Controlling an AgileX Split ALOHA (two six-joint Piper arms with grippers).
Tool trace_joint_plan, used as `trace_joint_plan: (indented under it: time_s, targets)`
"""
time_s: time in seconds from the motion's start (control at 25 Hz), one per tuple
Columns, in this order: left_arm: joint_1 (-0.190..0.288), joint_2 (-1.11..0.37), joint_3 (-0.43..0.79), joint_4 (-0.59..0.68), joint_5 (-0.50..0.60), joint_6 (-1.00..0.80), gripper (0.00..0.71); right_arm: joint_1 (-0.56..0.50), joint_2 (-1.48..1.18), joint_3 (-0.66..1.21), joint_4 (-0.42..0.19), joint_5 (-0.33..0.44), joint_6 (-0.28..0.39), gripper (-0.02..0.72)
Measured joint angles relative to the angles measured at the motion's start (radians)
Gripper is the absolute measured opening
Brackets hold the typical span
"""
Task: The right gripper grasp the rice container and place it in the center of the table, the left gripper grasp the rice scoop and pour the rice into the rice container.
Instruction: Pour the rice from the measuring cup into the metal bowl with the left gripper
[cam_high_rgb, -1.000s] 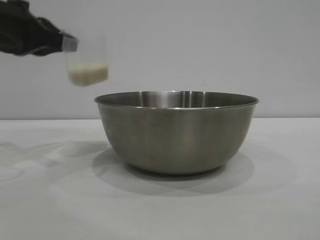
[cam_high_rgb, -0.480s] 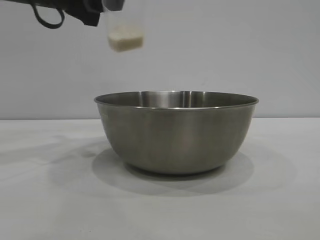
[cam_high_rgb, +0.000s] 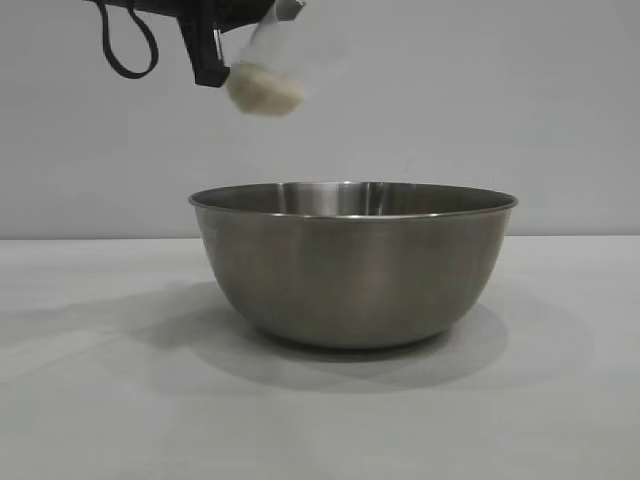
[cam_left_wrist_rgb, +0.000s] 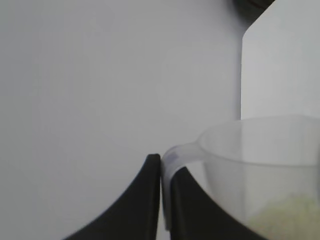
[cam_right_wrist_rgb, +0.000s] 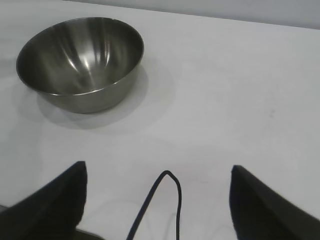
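With the rice container (cam_high_rgb: 352, 262) set on the table (cam_high_rgb: 100, 400) and my right gripper (cam_right_wrist_rgb: 157, 200) parked wide open, well back from it, my left gripper (cam_left_wrist_rgb: 161, 195), clamped on the rice scoop (cam_high_rgb: 268, 72) handle, holds the tilted scoop above the container's left rim; next, I judge, it must carry over the container's middle and tip further to spill the rice (cam_high_rgb: 265, 92).

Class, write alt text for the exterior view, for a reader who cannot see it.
The left gripper, shut on the handle of the scoop, holds it tilted above the left side of the steel bowl. Rice lies in the scoop's lower end; none is seen falling. The bowl stands on the white table.
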Motion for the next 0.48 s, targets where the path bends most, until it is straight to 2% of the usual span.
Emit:
trace_joint_plan:
  time_s: [0.24, 0.48]
  targets:
    - [-0.009, 0.000, 0.000, -0.002, 0.038, 0.223, 0.000, 0.000, 0.000, 0.000, 0.000, 0.000, 0.000, 0.526]
    - [-0.018, 0.000, 0.000, -0.002, 0.039, 0.373, 0.000, 0.000, 0.000, 0.000, 0.000, 0.000, 0.000, 0.526]
